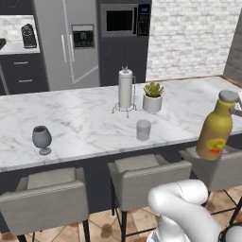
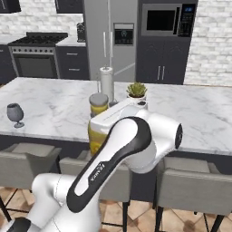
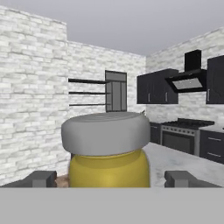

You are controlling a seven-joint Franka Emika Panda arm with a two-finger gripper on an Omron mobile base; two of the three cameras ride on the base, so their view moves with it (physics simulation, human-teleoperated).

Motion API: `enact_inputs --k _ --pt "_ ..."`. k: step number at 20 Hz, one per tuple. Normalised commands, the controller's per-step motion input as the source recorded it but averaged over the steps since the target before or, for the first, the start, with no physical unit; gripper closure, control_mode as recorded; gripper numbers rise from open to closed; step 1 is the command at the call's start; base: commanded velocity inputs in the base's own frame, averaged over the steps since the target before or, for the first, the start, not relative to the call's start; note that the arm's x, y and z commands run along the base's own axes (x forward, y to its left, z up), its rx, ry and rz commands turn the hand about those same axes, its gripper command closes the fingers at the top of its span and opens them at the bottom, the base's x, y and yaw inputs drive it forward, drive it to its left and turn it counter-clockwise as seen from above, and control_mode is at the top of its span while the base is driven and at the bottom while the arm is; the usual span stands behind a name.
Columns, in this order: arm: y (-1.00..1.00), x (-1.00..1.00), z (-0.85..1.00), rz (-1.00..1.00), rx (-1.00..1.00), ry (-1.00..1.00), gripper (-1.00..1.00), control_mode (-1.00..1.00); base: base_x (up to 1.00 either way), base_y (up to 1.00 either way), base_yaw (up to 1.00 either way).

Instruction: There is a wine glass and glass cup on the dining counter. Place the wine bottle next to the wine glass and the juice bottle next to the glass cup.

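The long white marble worktop (image 1: 85, 118) is seen stretching across the left base view, with grey stools (image 1: 146, 182) tucked along its near edge; a steel refrigerator (image 1: 66, 42) and a built-in microwave (image 1: 124, 20) are seen against the far wall, and a black range (image 2: 36, 54) is shown at the far left of the right base view. The white arm (image 2: 122, 154) is seen bent across the middle of the right base view, hiding most of what lies behind it. The juice bottle (image 1: 216, 127), amber with a grey cap and a yellow-red label, is seen upright at the right end of the worktop's near edge, off the surface and in front of it; in the hand view its cap and shoulder are framed between the two dark fingertips (image 3: 41, 178). The pincer (image 3: 109, 179) is held wide, one tip on either side of the bottle; the tips press on the bottle. A paper towel roll on a wire holder (image 1: 125, 90) is placed mid-worktop, with a small potted succulent (image 1: 153, 97) just beside it on the right. The glass cup (image 1: 143, 130) is found nearer the front edge, below these two; the wine glass (image 1: 41, 139) is set upright well apart from it, towards the left end.
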Motion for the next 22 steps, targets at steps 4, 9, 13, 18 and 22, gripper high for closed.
enact_inputs --k 4,9,13,18,22 --pt "-0.04 1.00 -0.05 0.11 0.00 -0.03 1.00 -1.00 0.00 0.00 0.00" --pt "-0.24 0.97 -0.03 0.07 -0.01 -0.04 1.00 -1.00 0.00 0.00 0.00" --pt "-0.08 0.95 -0.06 0.04 -0.05 -0.04 1.00 -1.00 0.00 0.00 0.00" --pt "-0.02 0.83 -0.50 0.07 -0.04 -0.07 1.00 -1.00 0.00 0.00 0.00" --pt "-0.03 0.59 -0.49 0.09 -0.01 -0.08 1.00 -1.00 0.00 0.00 0.00"
